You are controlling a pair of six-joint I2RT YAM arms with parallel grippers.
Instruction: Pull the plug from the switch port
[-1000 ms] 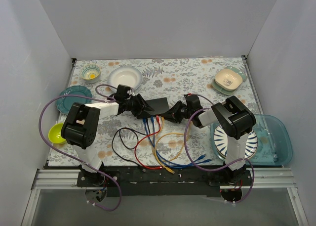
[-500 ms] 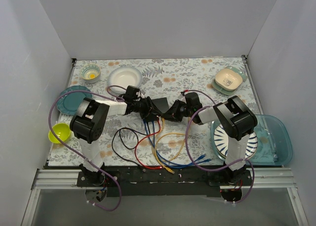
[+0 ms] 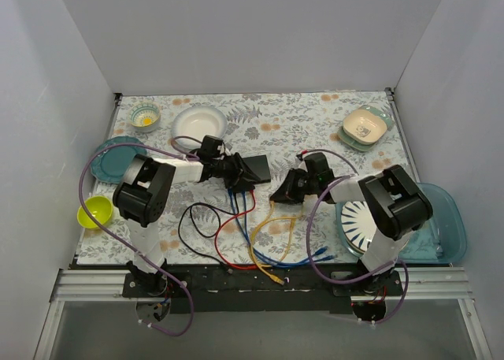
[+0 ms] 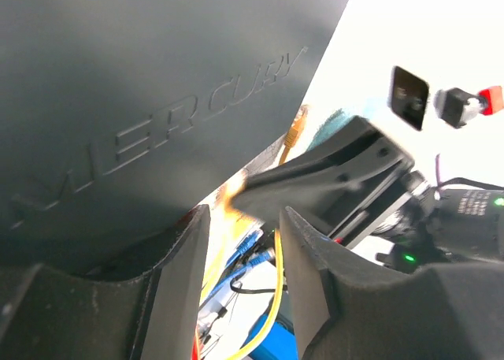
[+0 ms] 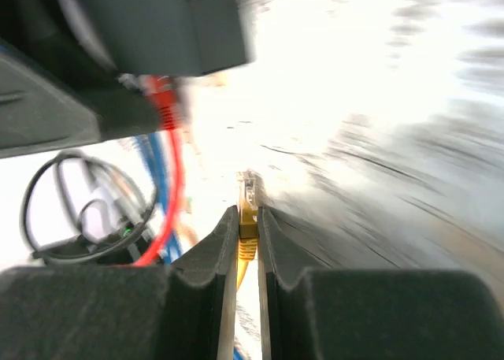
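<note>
The switch (image 3: 253, 168) is a flat black box at mid-table, and its lettered top fills the left wrist view (image 4: 157, 84). Red and blue cables still run into its near edge, with a red plug (image 5: 164, 102) seated there. My right gripper (image 3: 279, 194) is shut on a yellow plug (image 5: 248, 206), held between the fingertips (image 5: 247, 218) clear of the switch (image 5: 181, 21). My left gripper (image 3: 234, 175) rests on the switch's left end. Its jaws (image 4: 240, 246) stand apart with only cables showing between them, and one finger (image 4: 179, 281) lies against the switch.
Loose red, blue, black and yellow cables (image 3: 244, 234) sprawl in front of the switch. A white bowl (image 3: 199, 124), small bowl (image 3: 145, 116), teal plate (image 3: 109, 157) and green bowl (image 3: 94, 212) stand at the left. At the right are a cream dish (image 3: 364, 128) and a striped plate in a blue tray (image 3: 441, 218).
My right gripper has drawn back from the switch toward the near right, with the yellow plug coming out in it. My left gripper slid right onto the switch.
</note>
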